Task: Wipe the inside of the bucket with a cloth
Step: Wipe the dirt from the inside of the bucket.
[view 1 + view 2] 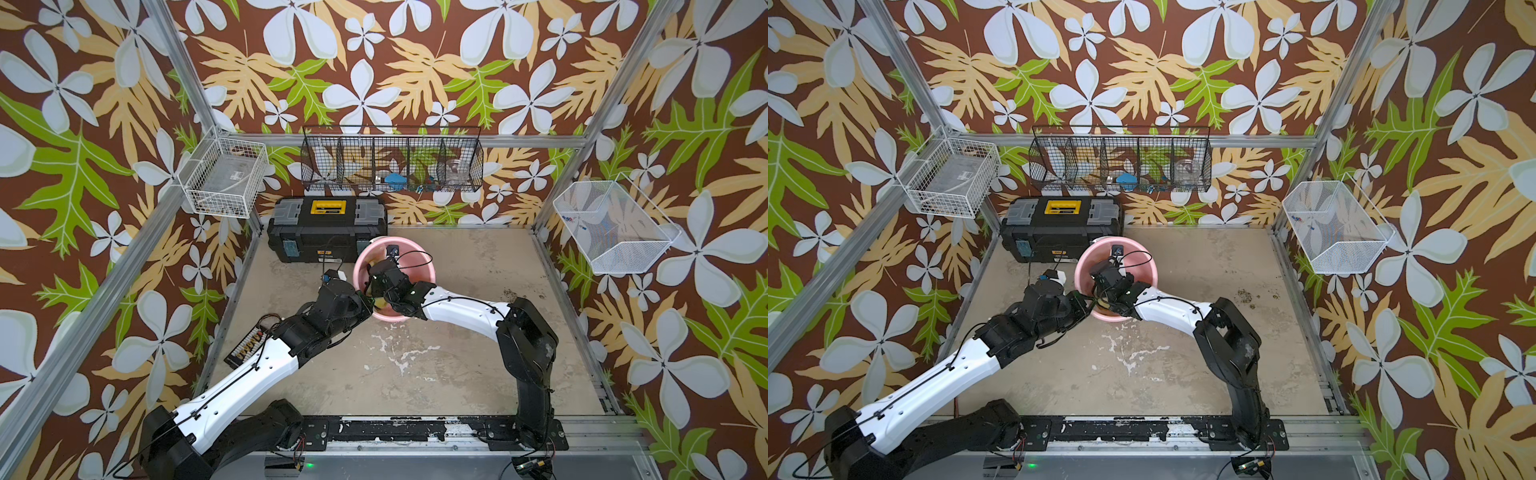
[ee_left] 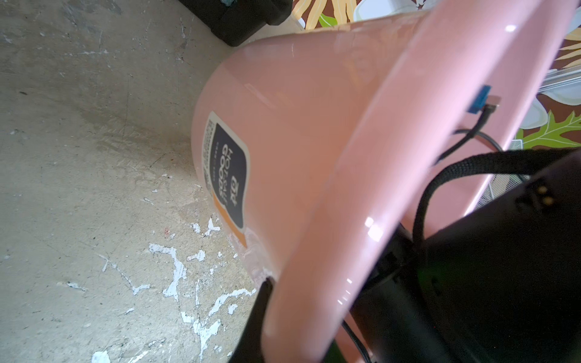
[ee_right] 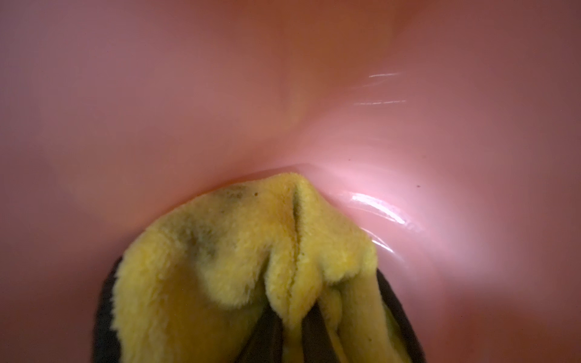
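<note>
The pink bucket (image 1: 419, 259) (image 1: 1142, 266) stands on the floor just in front of the toolbox. Its dark label (image 2: 229, 176) shows on the outer side in the left wrist view. My left gripper (image 1: 368, 301) (image 2: 298, 301) is shut on the bucket's near-left rim, with one black finger (image 2: 259, 317) outside the wall. My right gripper (image 1: 374, 272) (image 3: 292, 330) reaches down inside the bucket (image 3: 220, 94), shut on the yellow fluffy cloth (image 3: 251, 245). The stained cloth is bunched against the pink inner wall. A bit of yellow cloth (image 1: 371, 263) shows in a top view.
A black-and-yellow toolbox (image 1: 328, 228) sits against the back wall, touching the bucket's far-left side. A black mesh basket (image 1: 392, 164) and two white wire baskets (image 1: 224, 183) (image 1: 615, 228) hang on the walls. A small dark box (image 1: 249, 349) lies by the left arm.
</note>
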Controlling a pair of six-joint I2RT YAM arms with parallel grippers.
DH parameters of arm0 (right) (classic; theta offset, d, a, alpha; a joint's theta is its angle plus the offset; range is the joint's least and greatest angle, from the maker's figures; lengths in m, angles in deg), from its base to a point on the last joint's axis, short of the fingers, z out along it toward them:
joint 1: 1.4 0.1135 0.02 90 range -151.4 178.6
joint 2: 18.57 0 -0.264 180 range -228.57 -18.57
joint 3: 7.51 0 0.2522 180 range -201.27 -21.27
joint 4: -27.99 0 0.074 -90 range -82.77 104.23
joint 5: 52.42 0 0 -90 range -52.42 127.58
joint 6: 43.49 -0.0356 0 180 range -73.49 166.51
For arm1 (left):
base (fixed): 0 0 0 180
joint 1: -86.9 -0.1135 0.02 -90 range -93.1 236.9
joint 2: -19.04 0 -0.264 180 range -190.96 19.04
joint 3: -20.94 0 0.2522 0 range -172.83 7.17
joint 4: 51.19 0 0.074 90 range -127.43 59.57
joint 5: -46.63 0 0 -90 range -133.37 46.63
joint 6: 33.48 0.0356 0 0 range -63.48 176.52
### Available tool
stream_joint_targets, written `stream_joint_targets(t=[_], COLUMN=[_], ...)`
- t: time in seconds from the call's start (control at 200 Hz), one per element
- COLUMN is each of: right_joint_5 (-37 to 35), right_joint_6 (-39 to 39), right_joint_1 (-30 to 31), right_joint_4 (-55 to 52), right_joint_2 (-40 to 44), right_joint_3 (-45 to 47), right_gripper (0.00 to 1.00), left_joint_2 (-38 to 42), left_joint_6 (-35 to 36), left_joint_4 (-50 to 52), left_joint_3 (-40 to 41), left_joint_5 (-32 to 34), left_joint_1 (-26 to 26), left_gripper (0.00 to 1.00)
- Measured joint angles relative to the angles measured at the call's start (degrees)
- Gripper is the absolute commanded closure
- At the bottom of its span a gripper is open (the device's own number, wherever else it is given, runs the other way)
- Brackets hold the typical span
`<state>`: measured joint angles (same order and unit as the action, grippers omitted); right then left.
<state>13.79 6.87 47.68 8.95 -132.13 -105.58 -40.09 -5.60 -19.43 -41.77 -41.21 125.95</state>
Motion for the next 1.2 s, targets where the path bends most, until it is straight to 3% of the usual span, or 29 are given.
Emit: stream_joint_targets(t=[0.37,0.651,0.951,1.201], right_joint_5=[14.1,18.4,12.3,-2.0], right_joint_6=[3.2,11.7,22.0,30.0], right_joint_1=[-1.0,-1.7,-1.7,-1.4], right_joint_4=[-0.6,-6.8,-13.7,-17.4], right_joint_2=[-5.2,-1.9,5.2,6.5], right_joint_3=[-4.6,-2.3,4.1,5.4], right_gripper=[1.0,1.0,1.0,1.0], left_joint_2=[-0.2,0.3,-0.4,-1.5], left_joint_6=[-0.5,0.0,2.6,4.6], left_joint_4=[-0.3,-1.8,-3.8,-5.0], left_joint_3=[1.4,3.1,4.2,4.3], left_joint_5=[0.8,-1.6,-6.6,-8.0], left_joint_1=[0.1,0.6,1.0,1.1], left_gripper=[1.0,1.0,1.0,1.0])
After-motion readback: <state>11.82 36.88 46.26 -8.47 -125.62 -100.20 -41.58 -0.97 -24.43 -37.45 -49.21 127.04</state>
